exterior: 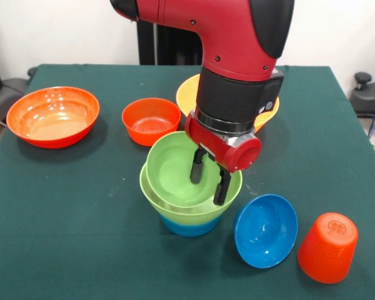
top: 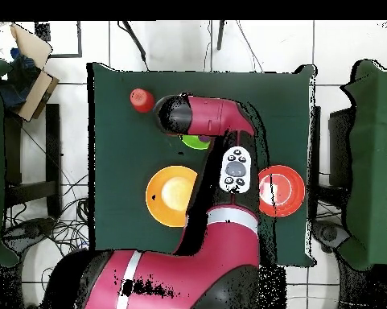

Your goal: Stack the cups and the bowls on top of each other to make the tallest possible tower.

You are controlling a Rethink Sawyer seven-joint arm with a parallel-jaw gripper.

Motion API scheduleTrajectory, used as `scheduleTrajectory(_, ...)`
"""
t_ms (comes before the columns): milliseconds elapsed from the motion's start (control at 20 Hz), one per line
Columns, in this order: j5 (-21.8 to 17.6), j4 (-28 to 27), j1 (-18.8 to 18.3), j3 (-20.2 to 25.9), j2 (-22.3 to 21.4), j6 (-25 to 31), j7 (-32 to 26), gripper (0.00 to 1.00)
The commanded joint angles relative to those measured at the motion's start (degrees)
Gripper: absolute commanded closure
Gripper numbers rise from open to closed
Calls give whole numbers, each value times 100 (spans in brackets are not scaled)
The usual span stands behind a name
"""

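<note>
The tower is a light blue bowl [exterior: 190, 226] at the base with a large light green bowl [exterior: 175, 209] nested on it. A smaller light green bowl [exterior: 172, 169] sits tilted inside that one; a sliver of green [top: 196, 142] shows under the arm in the overhead view. My gripper [exterior: 210, 178] comes down from above. One finger is inside the smaller green bowl and the other is outside its right rim, closed on that rim. An orange-red cup [exterior: 328, 247] stands upside down at the front right; it also shows in the overhead view [top: 142, 100]. The purple and yellow cups are out of view.
A dark blue bowl [exterior: 265, 230] lies tilted beside the tower. A medium red-orange bowl [exterior: 151, 120] and a large red-orange bowl [exterior: 53, 115] stand at the back left. A yellow-orange bowl [exterior: 189, 94] is partly hidden behind the arm; it also shows in the overhead view [top: 172, 195].
</note>
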Motion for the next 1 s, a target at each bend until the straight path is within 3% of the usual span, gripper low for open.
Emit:
scheduleTrajectory(50,-719,285,235,109,102,903,-1004,0)
scheduleTrajectory(600,-830,235,217,126,107,919,-979,0)
scheduleTrajectory(1000,-751,395,-2,399,-28,895,-1252,0)
